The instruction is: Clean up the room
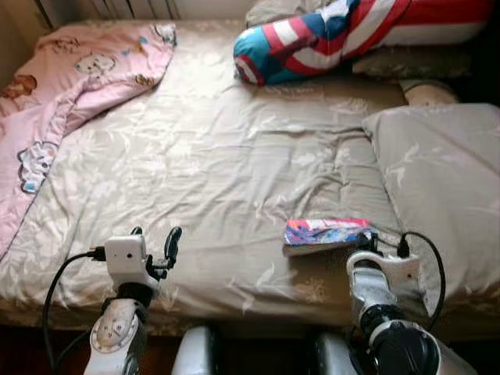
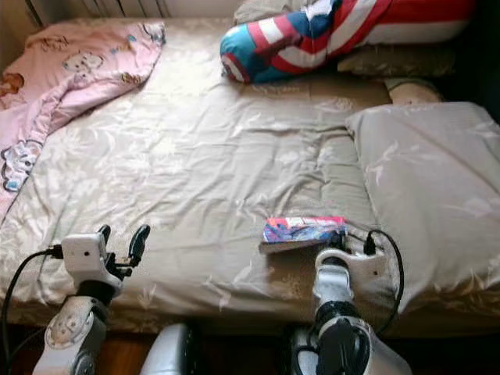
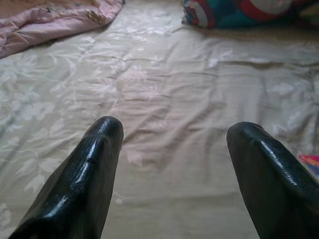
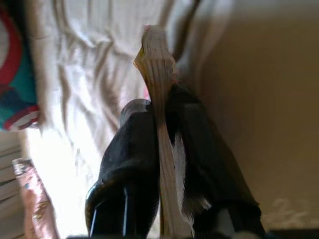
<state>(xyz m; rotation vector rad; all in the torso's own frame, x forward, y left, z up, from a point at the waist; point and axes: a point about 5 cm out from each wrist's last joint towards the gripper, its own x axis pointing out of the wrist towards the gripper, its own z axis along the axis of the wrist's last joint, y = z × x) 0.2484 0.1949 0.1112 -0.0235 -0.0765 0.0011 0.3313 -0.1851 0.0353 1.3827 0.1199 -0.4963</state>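
The right gripper (image 4: pixel 160 149) is clamped on the near edge of a thin book (image 1: pixel 326 234), its 2 black fingers (image 4: pixel 130 164) pressed on either side of the pale page block. The book is held just above the bed (image 1: pixel 226 156) near the front edge, right of centre, just beside the grey pillow (image 1: pixel 441 187). It looks light and fairly flat, with a glossy colourful cover that may be slippery; the pages are soft and could fan or bend if held only at 1 corner, so a grip deep along the edge, near the spine, seems safest. The right arm reaches low over the mattress edge, its wrist rolled so the fingers close across the book's thickness.

The left gripper (image 3: pixel 172 144) hovers spread and empty over the sheet at the near left, forearm raised and fingers pointing toward the far side. Beyond lie a pink blanket (image 1: pixel 70 86) at far left and a striped red, white and blue cushion (image 1: pixel 328 39) at far right.
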